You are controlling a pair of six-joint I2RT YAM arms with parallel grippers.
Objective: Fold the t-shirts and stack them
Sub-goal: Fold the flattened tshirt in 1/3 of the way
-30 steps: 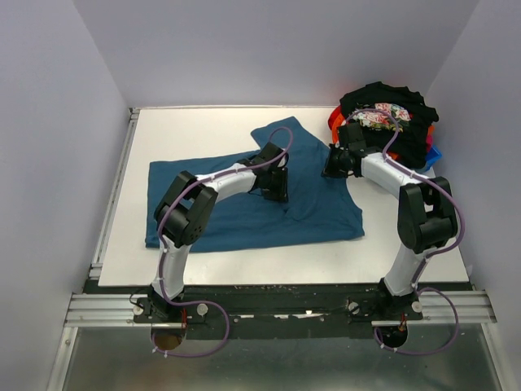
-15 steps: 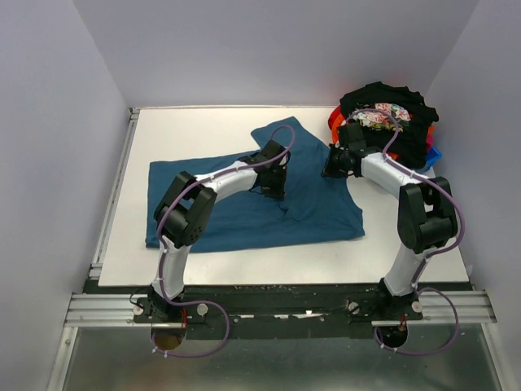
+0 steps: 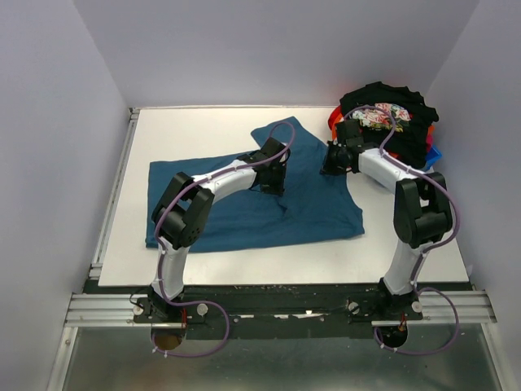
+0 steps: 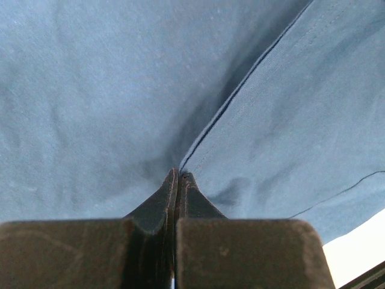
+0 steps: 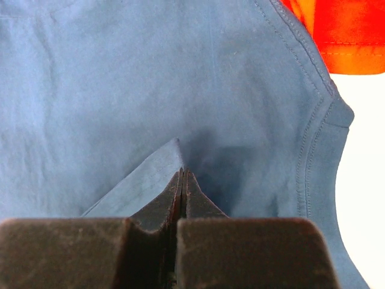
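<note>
Since a second ago the left gripper [image 3: 273, 183] has been edging a touch toward the far side, and its fingers, apart then, are now pressing together on the teal-blue t-shirt [image 3: 236, 216]. In the left wrist view a stitched fold of cloth is running straight into the closed tips. The right gripper [image 3: 330, 165] has been creeping a little farther away too, its elbow swinging in. It is pinching a raised flap of the same shirt, with its fingers tight together in the right wrist view. The shirt itself is lying much as it was, with a small ridge showing near the left gripper.

The white desk [image 3: 195, 130] is showing bare room along the far edge to the left, and a strip between the shirt's near hem and the near edge. The shirt's left edge is sitting close to the desk's left side.

The far right corner is crowded. The black floral t-shirt [image 3: 391, 114] is heaping over the orange-red t-shirt [image 3: 334, 122] and the bright blue t-shirt [image 3: 435, 155]. That pile is sitting just beside the right gripper.

The teal-blue shirt is lying flat, mid-desk, with its long axis running left to right. One lobe is pointing toward the far edge between the two grippers. Which end is the collar, I cannot tell.
</note>
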